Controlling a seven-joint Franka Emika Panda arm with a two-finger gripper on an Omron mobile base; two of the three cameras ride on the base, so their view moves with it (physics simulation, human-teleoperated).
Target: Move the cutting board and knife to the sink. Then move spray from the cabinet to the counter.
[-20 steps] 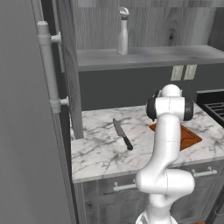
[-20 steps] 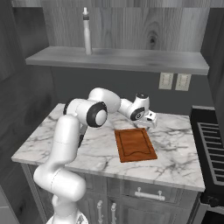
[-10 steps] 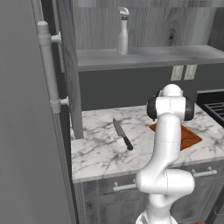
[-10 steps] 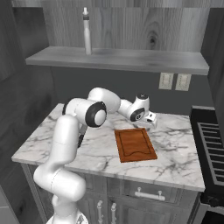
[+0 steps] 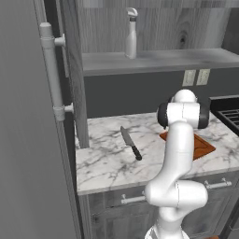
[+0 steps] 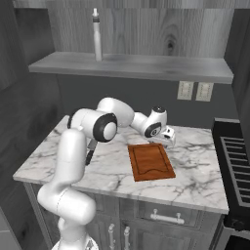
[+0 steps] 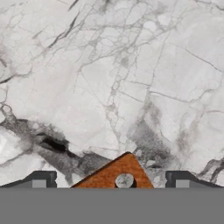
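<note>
The orange-brown cutting board [image 6: 150, 161] lies flat on the white marble counter [image 6: 200, 176]. My gripper [image 6: 169, 141] hangs low over the board's far right corner, open. In the hand view that corner [image 7: 116, 174] pokes up between the two dark fingertips [image 7: 41, 179], which stand wide apart and clear of it. The knife [image 5: 130, 143] lies on the counter left of the board, black handle toward the front. The pale spray [image 5: 131, 39] stands upright on the cabinet's open grey shelf [image 5: 168, 60]. The sink is out of view.
A black grated stove [image 6: 238, 161] borders the counter on the right. A tall grey panel with a bar handle [image 5: 52, 70] stands at the left. Two wall outlets [image 6: 195, 91] sit behind the counter. Drawer fronts with silver handles [image 6: 166, 217] run below.
</note>
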